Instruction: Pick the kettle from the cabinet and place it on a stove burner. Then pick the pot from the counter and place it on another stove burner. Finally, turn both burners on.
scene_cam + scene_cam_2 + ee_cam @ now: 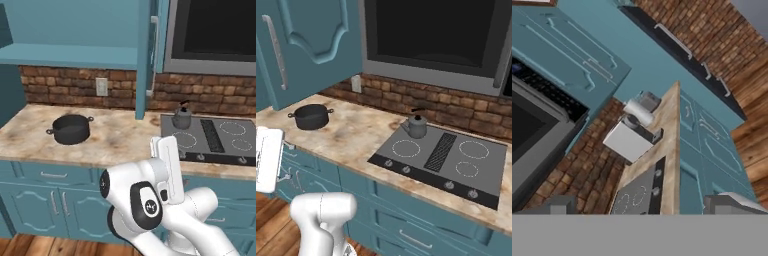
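The grey kettle [182,116] [417,126] stands upright on the back-left stove burner of the dark cooktop [227,145] [491,180]. On the marbled counter [115,145] [351,132], left of the cooktop, sits the wide dark pot [71,128] [311,116]. Above it is the teal cabinet with its door [145,60] [311,45] swung open and a bare shelf [70,55]. My arm is folded low in front of the counter, well away from both. In the hand view my gripper [642,204] is open with nothing between its fingers, looking sideways along the counter.
White circles mark the front-left burner [406,148] and two right burners [474,149]; knobs [388,163] line the cooktop's front. A microwave [215,35] hangs above. Farther along the counter stand a white box-like appliance [628,142] and a paper-towel roll [637,112].
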